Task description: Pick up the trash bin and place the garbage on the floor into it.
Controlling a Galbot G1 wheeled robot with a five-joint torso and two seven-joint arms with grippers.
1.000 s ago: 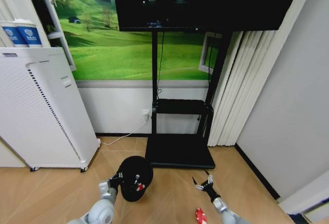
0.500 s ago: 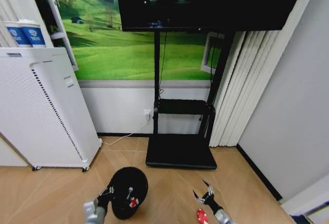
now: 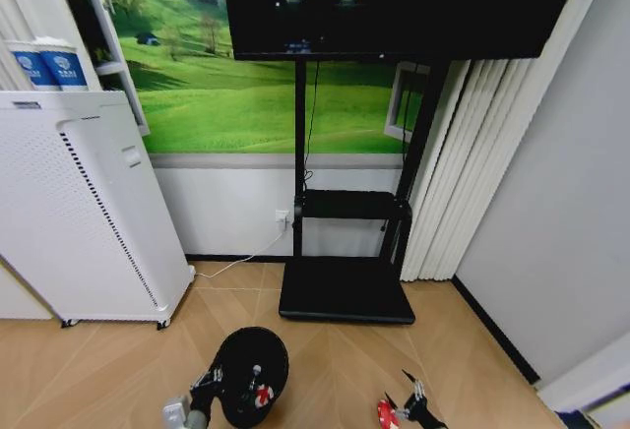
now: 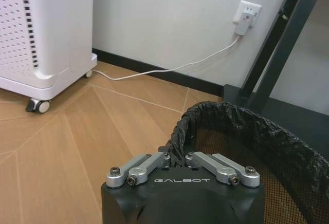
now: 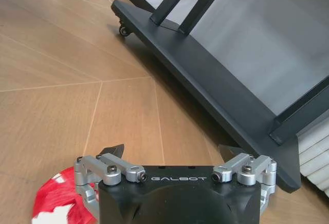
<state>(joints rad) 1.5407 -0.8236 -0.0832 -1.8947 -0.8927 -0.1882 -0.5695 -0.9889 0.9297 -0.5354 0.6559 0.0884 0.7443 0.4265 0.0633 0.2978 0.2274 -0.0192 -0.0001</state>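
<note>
Left gripper (image 4: 177, 158) jaws clamped on crinkly-lined round trash bin (image 3: 252, 375) rim; right gripper (image 5: 174, 149) jaws apart beside crumpled red wrapper (image 5: 56, 198).

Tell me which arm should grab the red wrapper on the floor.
Probably the right. The right gripper hangs open beside the red wrapper on the floor, while the left gripper is shut on the trash bin rim.

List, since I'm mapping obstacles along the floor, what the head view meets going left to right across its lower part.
White perforated appliance → left gripper → trash bin → black stand base → red garbage → right gripper.
</note>
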